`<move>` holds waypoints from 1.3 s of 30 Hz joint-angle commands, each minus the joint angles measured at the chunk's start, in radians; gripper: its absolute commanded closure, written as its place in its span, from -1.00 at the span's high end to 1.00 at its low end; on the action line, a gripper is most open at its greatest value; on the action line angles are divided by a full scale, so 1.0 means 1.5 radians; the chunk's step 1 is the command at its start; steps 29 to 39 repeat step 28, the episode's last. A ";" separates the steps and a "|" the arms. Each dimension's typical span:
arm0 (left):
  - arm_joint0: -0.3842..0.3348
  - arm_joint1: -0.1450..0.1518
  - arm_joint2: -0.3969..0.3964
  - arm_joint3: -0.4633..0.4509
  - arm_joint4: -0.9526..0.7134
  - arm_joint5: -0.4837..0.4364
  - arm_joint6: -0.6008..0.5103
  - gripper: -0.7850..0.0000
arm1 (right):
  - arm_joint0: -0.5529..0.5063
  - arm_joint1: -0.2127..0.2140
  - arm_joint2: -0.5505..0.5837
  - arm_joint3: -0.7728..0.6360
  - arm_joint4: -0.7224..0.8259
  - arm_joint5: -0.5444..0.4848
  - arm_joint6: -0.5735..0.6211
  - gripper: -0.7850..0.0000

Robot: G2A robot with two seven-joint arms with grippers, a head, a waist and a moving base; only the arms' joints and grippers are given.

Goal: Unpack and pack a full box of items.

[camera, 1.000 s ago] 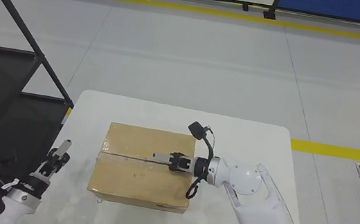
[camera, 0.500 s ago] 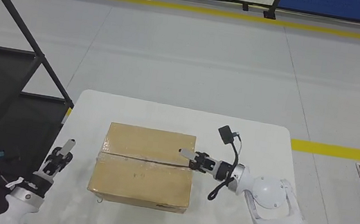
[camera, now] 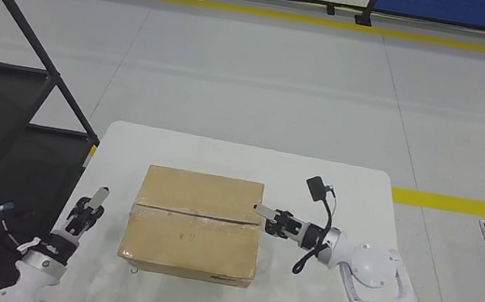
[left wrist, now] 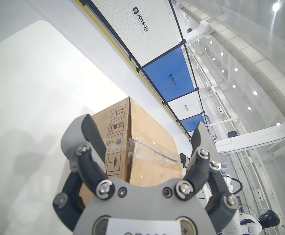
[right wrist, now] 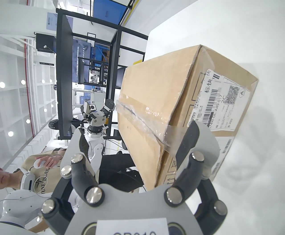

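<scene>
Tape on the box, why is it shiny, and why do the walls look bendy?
Left wrist view: the tape reflects the ceiling lights, and the wide lens curves the wall panels. Right wrist view: same glint, and the black shelves bow.

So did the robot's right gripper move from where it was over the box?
Yes. The right gripper pulled back along the taped seam, from over the middle of the box to its end edge.

The shut cardboard box [camera: 194, 224] blocks the middle of the table [camera: 251, 157]. Room to pass lies along the far edge and down both sides, though the left gripper [camera: 99, 196] stands in the left strip and the right gripper [camera: 263, 213] at the box's right end.
</scene>
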 commanded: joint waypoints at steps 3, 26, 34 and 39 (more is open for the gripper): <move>-0.002 -0.001 0.008 -0.001 0.006 0.005 0.007 1.00 | 0.011 0.001 -0.011 0.021 0.008 -0.008 0.009 1.00; -0.017 -0.003 -0.031 0.015 -0.004 0.049 0.063 1.00 | -0.011 0.028 0.091 0.019 0.065 -0.111 -0.089 1.00; -0.022 -0.002 -0.045 0.024 -0.012 0.054 0.055 1.00 | -0.014 0.029 0.098 0.018 0.063 -0.119 -0.114 1.00; -0.022 -0.002 -0.045 0.024 -0.012 0.054 0.055 1.00 | -0.014 0.029 0.098 0.018 0.063 -0.119 -0.114 1.00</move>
